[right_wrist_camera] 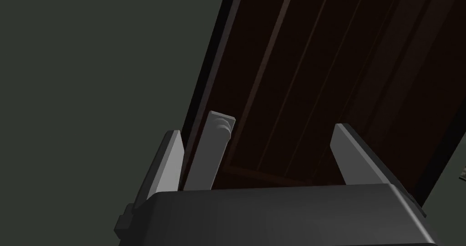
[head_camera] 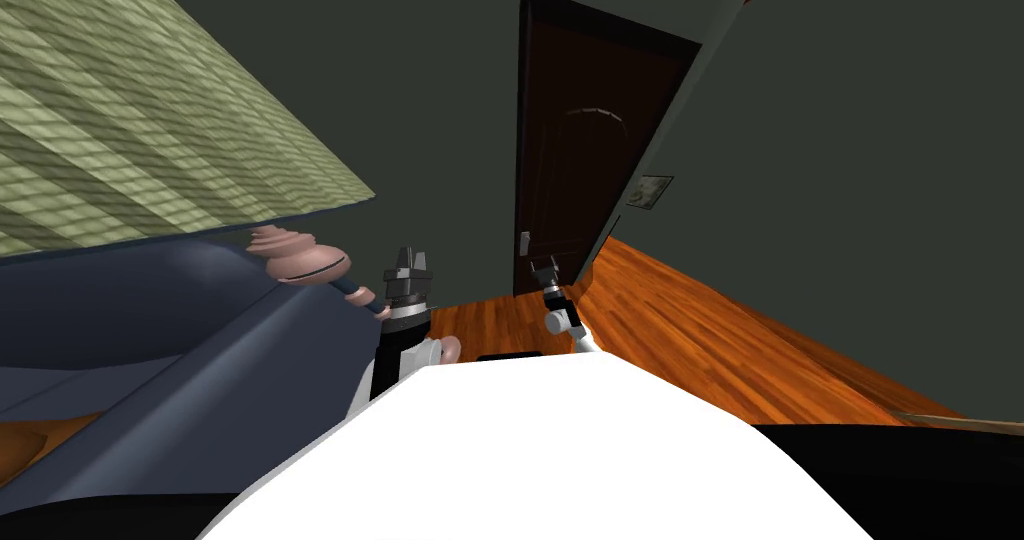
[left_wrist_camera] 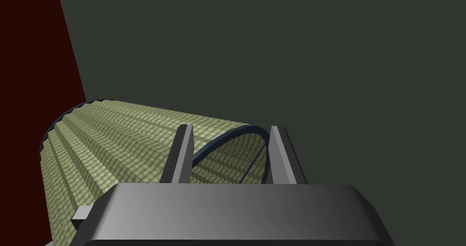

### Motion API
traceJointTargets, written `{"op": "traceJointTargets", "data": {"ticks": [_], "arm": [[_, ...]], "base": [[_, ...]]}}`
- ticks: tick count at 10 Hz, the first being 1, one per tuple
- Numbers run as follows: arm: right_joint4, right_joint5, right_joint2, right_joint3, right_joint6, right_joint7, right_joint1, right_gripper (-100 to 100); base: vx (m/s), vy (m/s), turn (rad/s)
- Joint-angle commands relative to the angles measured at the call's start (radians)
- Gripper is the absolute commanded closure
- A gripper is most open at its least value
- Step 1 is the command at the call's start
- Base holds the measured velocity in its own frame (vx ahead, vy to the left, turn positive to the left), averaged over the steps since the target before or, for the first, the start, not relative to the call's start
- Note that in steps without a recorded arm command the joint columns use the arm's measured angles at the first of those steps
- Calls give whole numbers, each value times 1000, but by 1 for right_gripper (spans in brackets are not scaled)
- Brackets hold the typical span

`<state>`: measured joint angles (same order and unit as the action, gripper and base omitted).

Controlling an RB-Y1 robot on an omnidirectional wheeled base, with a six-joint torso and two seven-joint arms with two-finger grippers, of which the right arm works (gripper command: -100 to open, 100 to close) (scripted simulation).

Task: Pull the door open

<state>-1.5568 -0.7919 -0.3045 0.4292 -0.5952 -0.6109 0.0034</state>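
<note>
A dark brown panelled door [head_camera: 585,154] stands ahead in a dark grey-green wall, with a small grey handle plate [head_camera: 524,242] near its left edge. My right gripper [head_camera: 543,267] is raised in front of the door's lower part. In the right wrist view its fingers [right_wrist_camera: 168,163] stand wide apart, and the grey handle plate [right_wrist_camera: 213,152] rises just inside one finger, with the door [right_wrist_camera: 318,84] behind. My left gripper [head_camera: 412,260] hangs to the left of the door, beside a lamp, and is open with nothing between its fingers [left_wrist_camera: 182,154].
A lamp with a green woven shade [head_camera: 130,114] and a pink turned base [head_camera: 300,259] stands beside dark blue furniture [head_camera: 150,364] at the left. A side wall [head_camera: 850,164] carrying a small framed picture [head_camera: 648,192] runs along the right. Orange wood floor [head_camera: 700,334] lies before the door.
</note>
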Motion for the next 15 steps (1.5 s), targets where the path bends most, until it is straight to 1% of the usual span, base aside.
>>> {"op": "traceJointTargets", "data": {"ticks": [1,7,12,15], "arm": [[36,-41,-9,19,1,-25,-22,-100],[160,-184,-54,78,5,-117,-97,-100],[251,-290,-88,122,8,-185,-153,-100],[299,-346,-105,145,9,-220,-182,-100]], "base": [[89,-25,71],[99,-23,58],[88,-24,52],[87,-21,43]]}}
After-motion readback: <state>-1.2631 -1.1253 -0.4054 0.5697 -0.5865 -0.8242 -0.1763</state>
